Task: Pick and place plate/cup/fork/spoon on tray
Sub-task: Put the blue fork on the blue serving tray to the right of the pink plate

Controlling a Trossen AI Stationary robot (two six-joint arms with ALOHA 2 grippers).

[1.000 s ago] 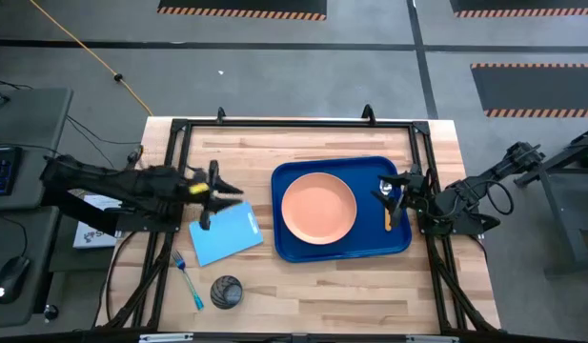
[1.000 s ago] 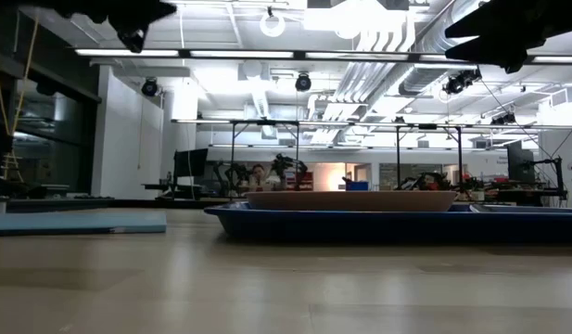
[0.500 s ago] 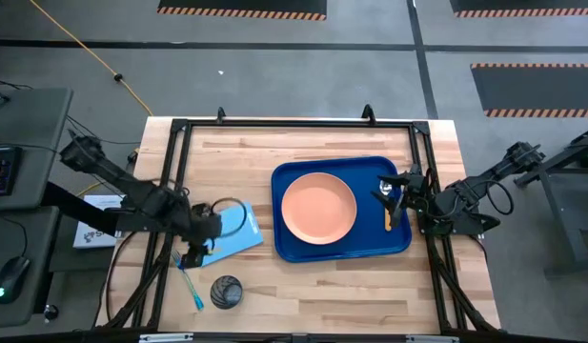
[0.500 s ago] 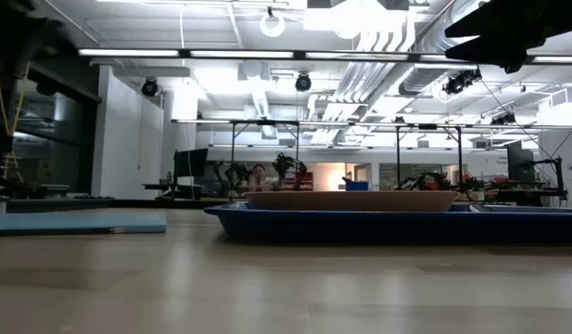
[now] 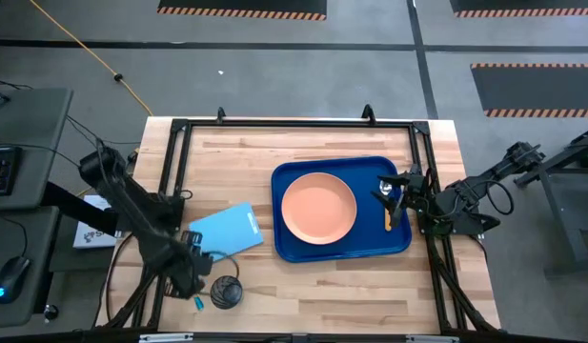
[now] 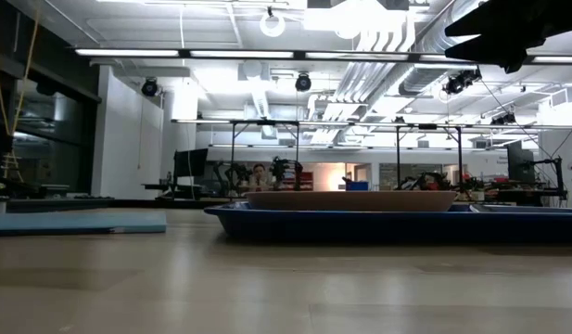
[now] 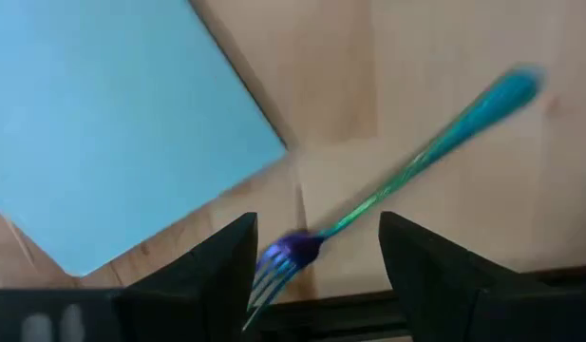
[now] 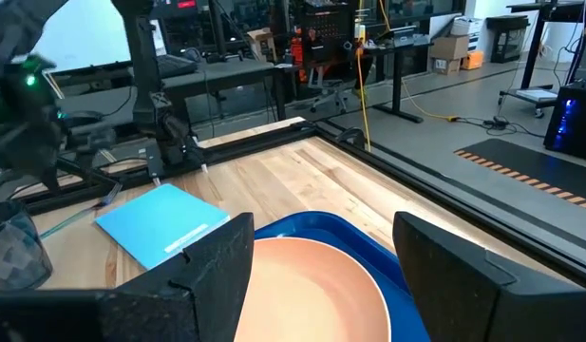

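Note:
The blue-teal fork (image 7: 416, 161) lies flat on the wood near the table's front left; only its handle end (image 5: 196, 302) shows past my left gripper (image 5: 192, 278). That gripper is open above the fork, its fingers on either side of the tines (image 7: 274, 266). The dark grey cup (image 5: 226, 292) stands just right of it. The peach plate (image 5: 318, 210) and the orange-handled spoon (image 5: 388, 211) lie in the dark blue tray (image 5: 343, 246). My right gripper (image 5: 401, 197) is open over the tray's right end, by the spoon.
A light-blue flat sheet (image 5: 222, 232) lies between the fork and the tray, close to my left arm. A black frame runs along the table's edges (image 5: 294, 122). Bare wood lies beyond the tray and along the front right.
My left gripper has swung from over the light-blue sheet's far left corner toward the table's near edge, turning as it went, and now stands over the fork beside the cup. Its fingers have stayed open. The right arm, tray, plate and spoon have kept still.

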